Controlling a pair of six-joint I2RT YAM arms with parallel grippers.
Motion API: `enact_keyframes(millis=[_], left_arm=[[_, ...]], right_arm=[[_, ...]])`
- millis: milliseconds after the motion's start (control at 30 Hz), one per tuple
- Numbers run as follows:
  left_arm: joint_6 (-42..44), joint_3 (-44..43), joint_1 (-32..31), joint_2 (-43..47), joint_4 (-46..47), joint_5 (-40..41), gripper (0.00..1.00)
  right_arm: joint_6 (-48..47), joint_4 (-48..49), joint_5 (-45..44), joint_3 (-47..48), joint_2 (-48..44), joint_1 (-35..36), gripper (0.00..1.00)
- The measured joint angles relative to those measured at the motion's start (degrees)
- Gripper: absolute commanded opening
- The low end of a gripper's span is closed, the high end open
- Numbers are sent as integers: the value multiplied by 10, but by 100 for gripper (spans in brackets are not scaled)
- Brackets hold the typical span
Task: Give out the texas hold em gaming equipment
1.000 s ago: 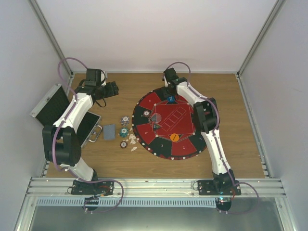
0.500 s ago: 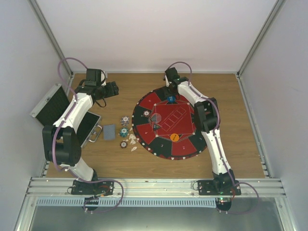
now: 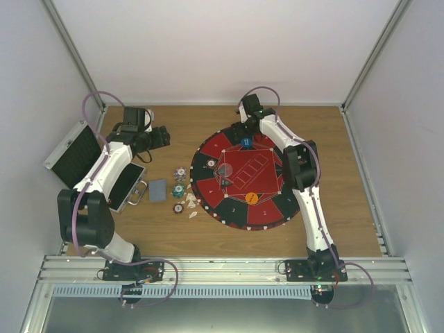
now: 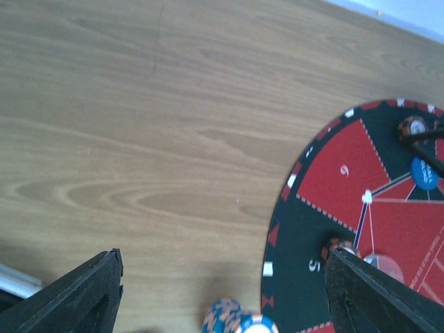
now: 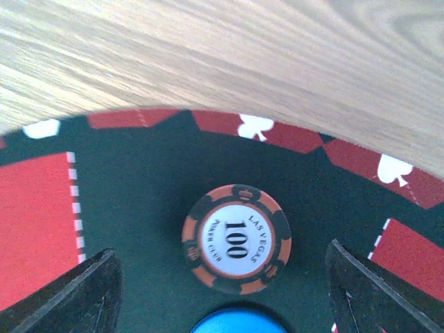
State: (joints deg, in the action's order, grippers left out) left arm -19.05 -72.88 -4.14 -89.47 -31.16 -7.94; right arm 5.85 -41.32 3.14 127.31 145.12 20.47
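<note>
My right gripper (image 5: 222, 281) is open and empty, low over the far edge of the round mat (image 5: 139, 208). An orange-and-black "100" poker chip (image 5: 236, 239) lies flat between its fingers, with a blue disc (image 5: 239, 322) just below it. From above, my right gripper (image 3: 243, 130) is beside the blue disc (image 3: 247, 142); an orange disc (image 3: 252, 198) lies nearer. My left gripper (image 3: 157, 137) is open and empty above bare wood. A few loose chips (image 3: 179, 189) and grey-blue cards (image 3: 158, 189) lie left of the mat. A teal chip (image 4: 236, 321) shows between the left fingers.
The black aluminium-edged case (image 3: 83, 154) lies open at the left, under my left arm. The mat (image 3: 246, 177) covers the table's middle, with a chip (image 3: 210, 163) on its left sector. White walls close in the far side and both flanks.
My right gripper has stayed at the mat's far edge. My left arm's elbow has swung left and my left gripper has dropped slightly nearer.
</note>
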Motion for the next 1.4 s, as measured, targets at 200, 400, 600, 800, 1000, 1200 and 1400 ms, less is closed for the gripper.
enact_keyframes(millis=[200, 400, 600, 800, 1000, 1200, 1400], left_arm=[[-3, 72, -24, 55, -14, 5, 79], [-35, 164, -82, 126, -43, 22, 78], [-98, 248, -160, 193, -86, 46, 77], [-155, 295, -222, 200, -111, 64, 77], [-185, 320, -252, 195, -120, 81, 75], [-188, 320, -260, 152, -110, 86, 71], [-184, 323, -263, 116, -88, 87, 69]], right_arm=[[15, 7, 42, -34, -78, 0, 83], [36, 49, 57, -119, -215, -2, 85], [61, 107, 53, -242, -322, -28, 88], [82, 136, 26, -358, -394, -71, 92], [100, 163, 5, -427, -462, -94, 93], [111, 178, 0, -446, -477, -96, 93], [116, 179, -4, -447, -477, -96, 93]])
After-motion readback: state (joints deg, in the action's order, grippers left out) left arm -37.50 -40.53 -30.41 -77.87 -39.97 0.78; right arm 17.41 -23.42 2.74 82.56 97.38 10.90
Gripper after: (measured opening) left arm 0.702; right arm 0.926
